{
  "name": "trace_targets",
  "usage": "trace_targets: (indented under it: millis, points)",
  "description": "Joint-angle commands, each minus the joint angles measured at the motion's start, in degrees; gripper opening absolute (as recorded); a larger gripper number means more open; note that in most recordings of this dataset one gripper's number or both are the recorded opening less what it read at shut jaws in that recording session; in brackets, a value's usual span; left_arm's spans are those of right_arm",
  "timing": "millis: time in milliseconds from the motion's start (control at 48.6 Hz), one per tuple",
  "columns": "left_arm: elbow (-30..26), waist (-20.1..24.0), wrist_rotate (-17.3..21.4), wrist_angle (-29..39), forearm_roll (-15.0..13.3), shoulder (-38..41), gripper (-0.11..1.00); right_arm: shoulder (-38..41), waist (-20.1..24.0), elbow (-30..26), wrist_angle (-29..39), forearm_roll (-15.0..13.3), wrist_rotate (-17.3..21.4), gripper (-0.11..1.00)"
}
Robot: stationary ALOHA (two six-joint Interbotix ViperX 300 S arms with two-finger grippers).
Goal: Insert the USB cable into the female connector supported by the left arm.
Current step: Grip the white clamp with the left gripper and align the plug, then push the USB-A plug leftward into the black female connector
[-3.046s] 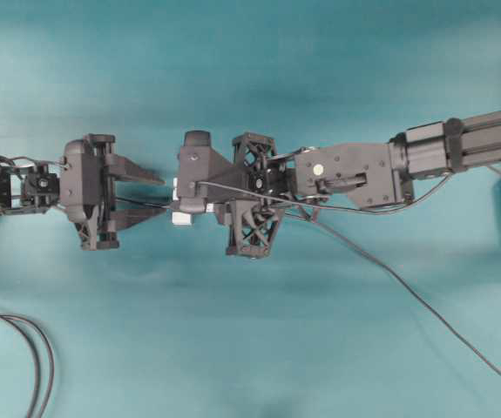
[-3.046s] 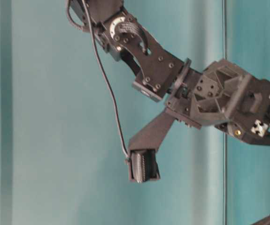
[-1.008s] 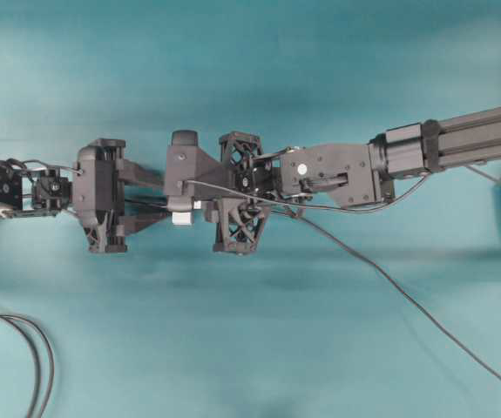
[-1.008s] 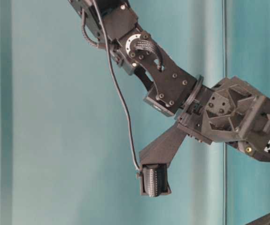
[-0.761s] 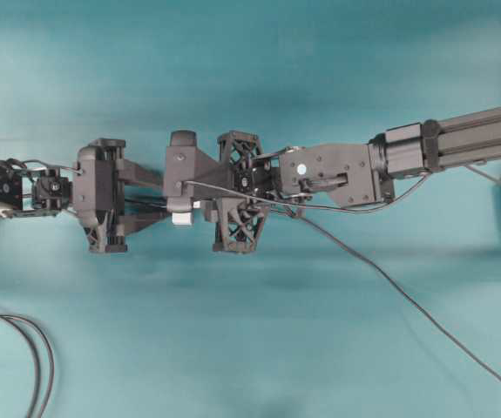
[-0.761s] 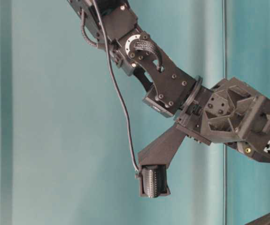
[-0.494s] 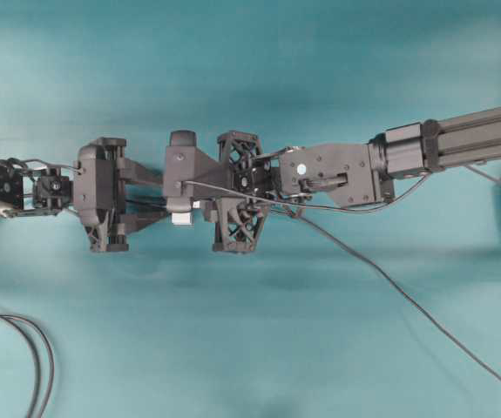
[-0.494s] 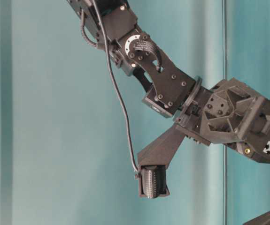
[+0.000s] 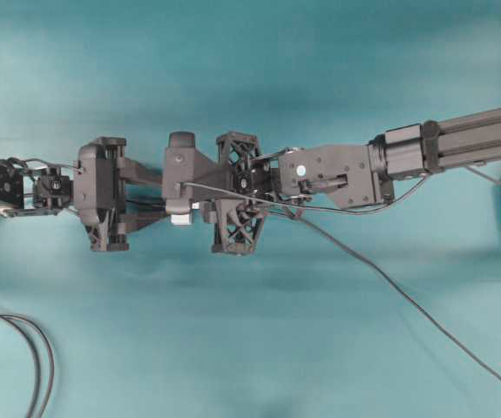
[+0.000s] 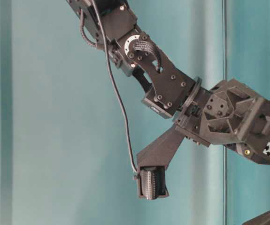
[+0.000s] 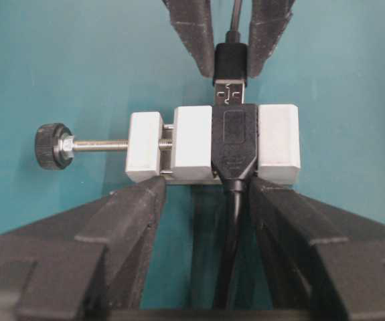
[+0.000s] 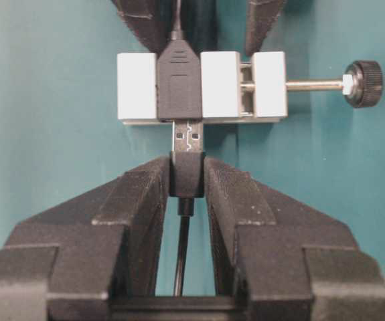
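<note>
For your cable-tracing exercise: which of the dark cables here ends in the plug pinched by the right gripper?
The USB cable, held by the right gripper; the other runs into the female connector.

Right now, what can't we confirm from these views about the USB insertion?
- Overhead: USB cable plug and female connector mostly hidden under the right pincer.
- Table-level: the joint is not in frame, only the right arm.
- Left wrist: how the left pincer touches the connector block, hidden under the block's lower edge.

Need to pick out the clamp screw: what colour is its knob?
Black knob on a silvery screw; the left wrist view shows it best.
</note>
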Motion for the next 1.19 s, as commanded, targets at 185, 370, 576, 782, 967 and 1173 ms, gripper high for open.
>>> trace_targets:
  millis: [185, 370, 576, 782, 967, 1173]
  points:
    - [-0.7, 0.26, 0.7, -0.26, 0.09, -0.53, 0.59, -1.05, 0.7, -2.11, -0.97, -0.18, 0.18, 0.21]
    - [-0.7, 0.26, 0.7, -0.18, 0.0, -0.44, 0.59, -1.05, 0.79, -2.37, -0.88, -0.18, 0.26, 0.21]
    - [-0.97, 0.26, 0.7, -0.18, 0.09, -0.53, 0.58, -1.05, 0.79, -2.64, -0.97, -0.18, 0.18, 0.21]
    - [-1.67, 0.18, 0.7, -0.18, 0.0, -0.7, 0.58, -1.05, 0.79, -2.46, -0.97, -0.18, 0.09, 0.21]
    - [-1.76, 0.18, 0.79, -0.18, 0.0, -0.7, 0.59, -0.97, 0.62, -2.64, -1.05, -0.18, 0.0, 0.21]
    - [-2.55, 0.18, 0.79, -0.18, 0.09, -0.7, 0.59, -0.97, 0.35, -2.64, -1.76, -0.18, 0.0, 0.21]
